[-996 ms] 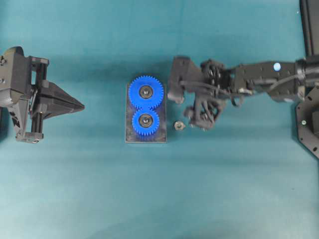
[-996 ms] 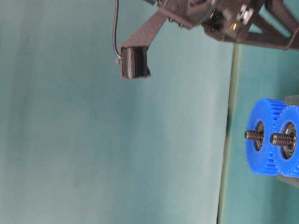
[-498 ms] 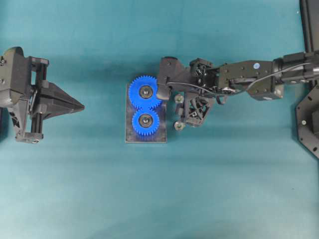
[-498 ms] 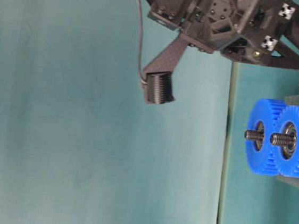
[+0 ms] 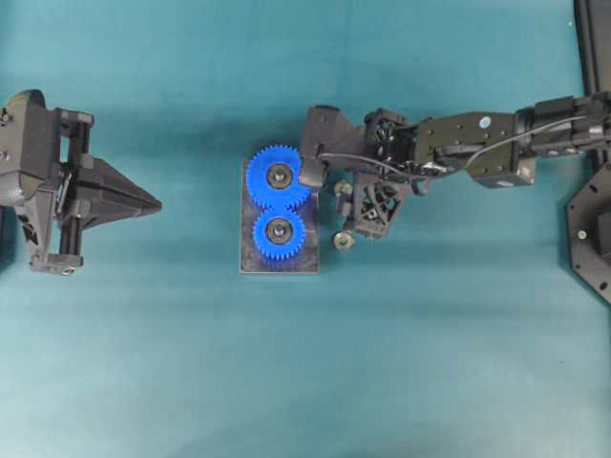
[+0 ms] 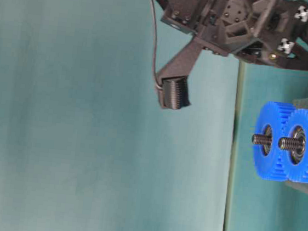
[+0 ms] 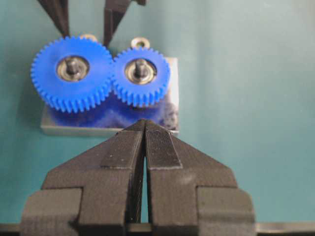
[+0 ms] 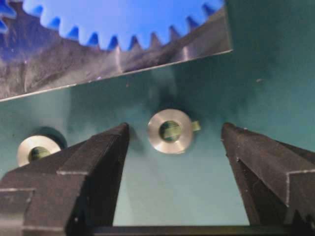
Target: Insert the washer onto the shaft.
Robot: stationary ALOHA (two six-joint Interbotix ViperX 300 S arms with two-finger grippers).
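Two blue gears (image 5: 280,176) sit on threaded shafts (image 6: 259,139) on a grey base block (image 5: 277,263). Two metal washers lie flat on the mat just right of the block. My right gripper (image 8: 174,130) is open and low over the mat, its jaws on either side of one washer (image 8: 170,131) without touching it. The other washer (image 8: 37,149) lies outside the jaws and shows in the overhead view (image 5: 342,239). My left gripper (image 7: 145,123) is shut and empty, far left of the block (image 5: 153,202).
The right arm (image 5: 477,153) reaches in from the right edge, its wrist camera (image 5: 320,153) over the larger gear's rim. A black stand (image 5: 592,239) is at the right edge. Teal mat (image 5: 286,382) surrounds the block.
My right arm has moved left toward the gears and come down, so its open jaws now straddle the washer next to the larger gear. The left arm has not moved.
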